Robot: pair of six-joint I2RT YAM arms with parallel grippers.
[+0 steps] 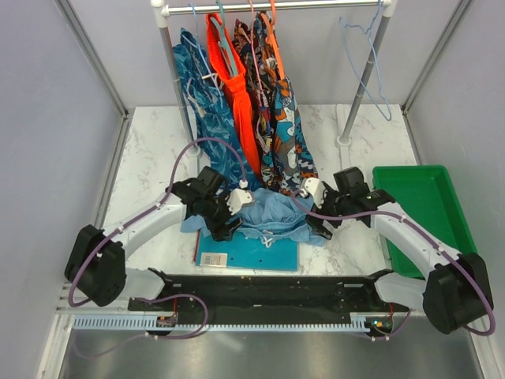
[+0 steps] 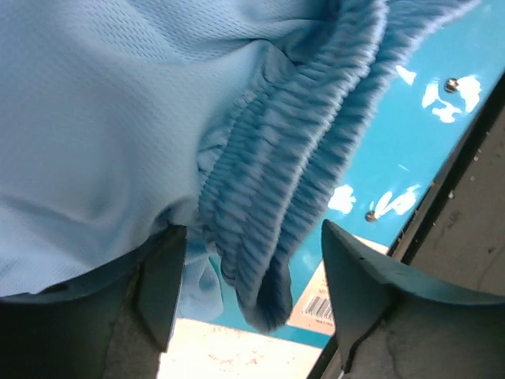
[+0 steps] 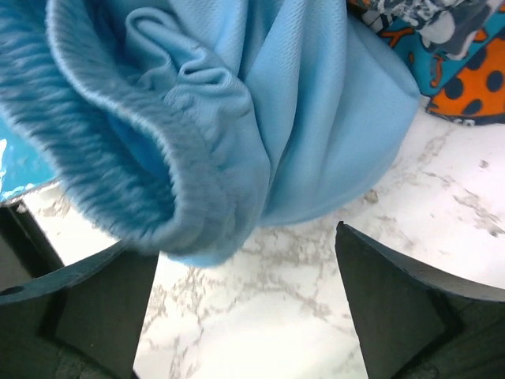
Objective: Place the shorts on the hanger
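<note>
A white marble-patterned table (image 1: pixel 154 138) fills the workspace. At its far edge stands a white-posted clothes rack with a metal rail (image 1: pixel 316 6). From the rail hang dark blue leafy-print shorts (image 1: pixel 207 103), plain bright orange shorts (image 1: pixel 235 87) and multicoloured patterned garments (image 1: pixel 280 118), bunched together left of centre.

A green rectangular plastic tray (image 1: pixel 422 205) lies on the table at the right. A flat glossy teal board (image 1: pixel 252 254) lies at the near edge, centre.

The plain light sky-blue fabric shorts (image 1: pixel 272 213) lie crumpled on the table, between the 2 arms, their near part over the teal board. The thin pale blue wire hanger (image 1: pixel 382 91) hangs alone at the right end of the rail, well apart from them.

The left gripper (image 2: pixel 252 229) is at the left edge of the shorts. Its jaws are spread wide and the ribbed elastic waistband (image 2: pixel 276 158) drapes down between them, not pinched.

The right gripper (image 3: pixel 245 245) is at the right edge. Its jaws also stand wide apart, with a fold of waistband hanging just above the gap and bare marble showing beneath; nothing is clamped.
</note>
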